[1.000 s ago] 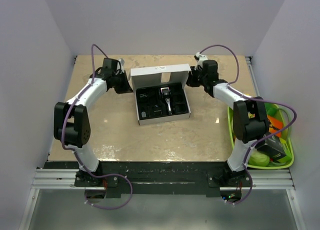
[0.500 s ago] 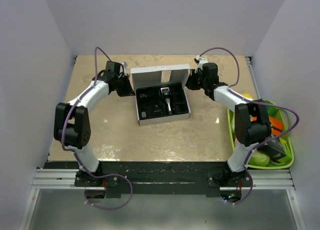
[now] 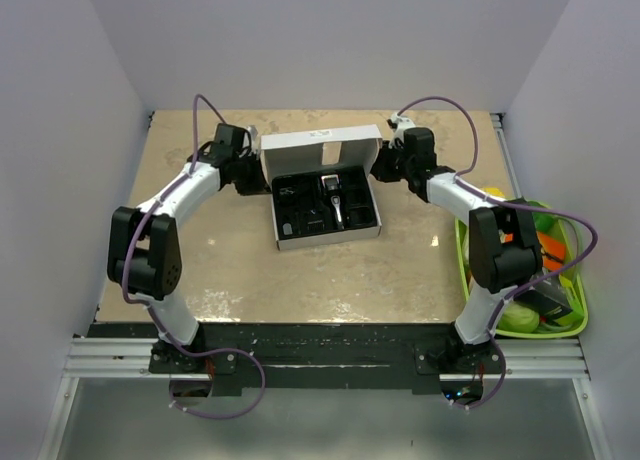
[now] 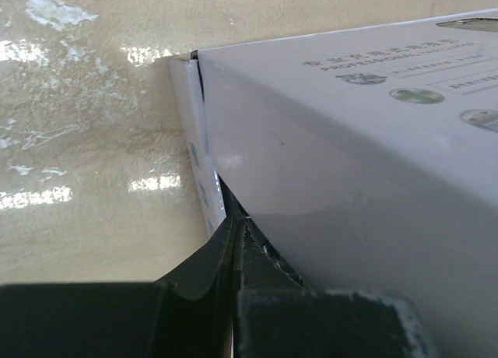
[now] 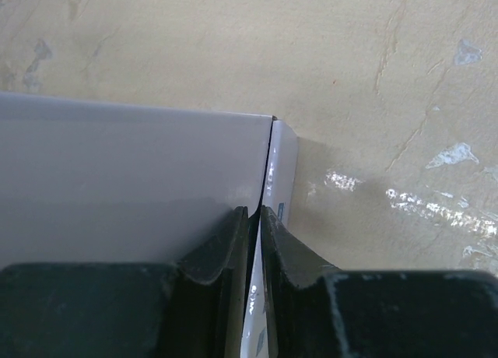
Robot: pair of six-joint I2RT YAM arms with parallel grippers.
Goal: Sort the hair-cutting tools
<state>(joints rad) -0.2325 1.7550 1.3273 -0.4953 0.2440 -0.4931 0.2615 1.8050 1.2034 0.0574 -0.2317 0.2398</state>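
Observation:
The black-and-silver hair clipper [image 3: 335, 198] lies in the black tray of the open white box [image 3: 320, 147], with small black accessories [image 3: 298, 205] in the pockets beside it. The box lid stands up at the back. My left gripper [image 3: 256, 170] is at the box's left rear corner. In the left wrist view it [image 4: 236, 222] is shut on the thin white side flap [image 4: 191, 124]. My right gripper [image 3: 379, 165] is at the right rear corner. In the right wrist view it [image 5: 254, 212] is shut on the other side flap [image 5: 282, 163].
A green basket [image 3: 463, 270] with colourful toy vegetables [image 3: 545, 245] and a dark item stands at the table's right edge, beside the right arm. White walls enclose the left, back and right of the beige table [image 3: 330, 275].
My left gripper has moved right, up against the box's left corner. My right gripper has shifted slightly left and down at the right corner. The box has hardly moved.

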